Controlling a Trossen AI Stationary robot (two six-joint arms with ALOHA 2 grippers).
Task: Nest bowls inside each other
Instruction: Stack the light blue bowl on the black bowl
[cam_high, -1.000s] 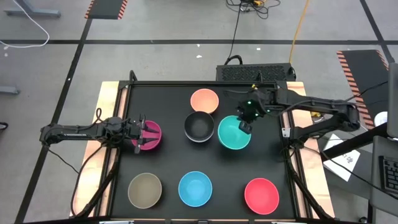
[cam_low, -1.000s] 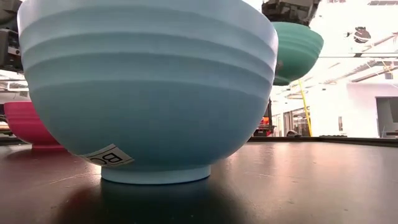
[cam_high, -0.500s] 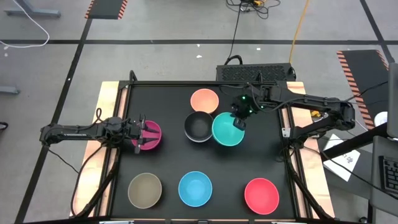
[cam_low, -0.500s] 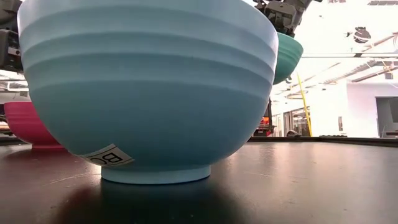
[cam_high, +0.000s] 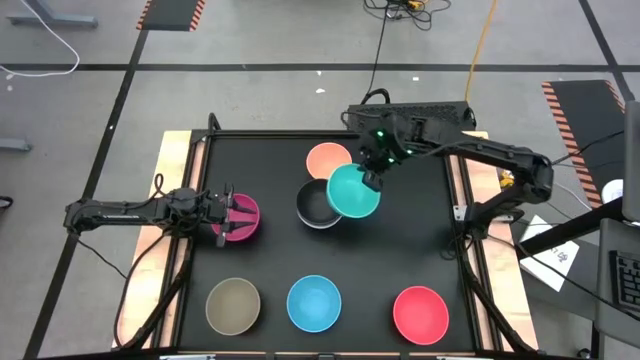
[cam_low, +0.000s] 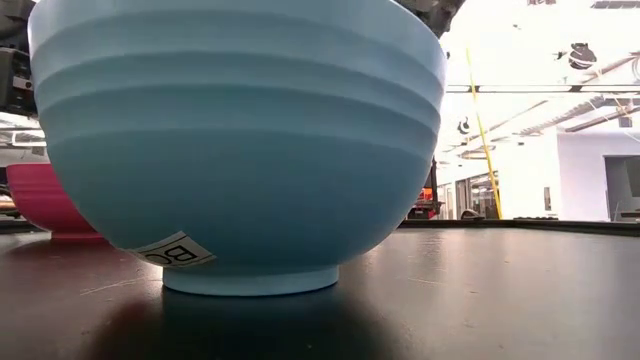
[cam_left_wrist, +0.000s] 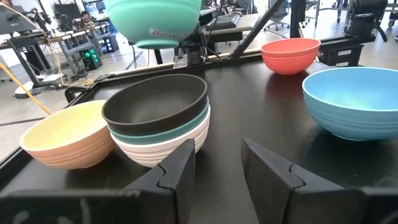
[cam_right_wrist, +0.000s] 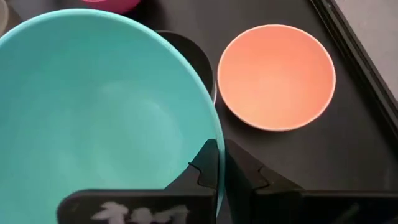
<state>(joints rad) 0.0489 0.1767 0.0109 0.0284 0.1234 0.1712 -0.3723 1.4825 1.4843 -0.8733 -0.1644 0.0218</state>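
- Right gripper (cam_high: 371, 178) pinches the teal bowl (cam_high: 353, 191) by its rim, raised partly over the black bowl (cam_high: 317, 204).
- Left gripper (cam_high: 226, 214), fingers apart, sits at the magenta bowl (cam_high: 240, 218).

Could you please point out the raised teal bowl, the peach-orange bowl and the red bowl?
Round teal plastic bowl (cam_high: 352, 191): high view, inner floor.
Round peach-orange plastic bowl (cam_right_wrist: 275, 74): right wrist view, inner floor.
Round red plastic bowl (cam_high: 420, 313): high view, inner floor.
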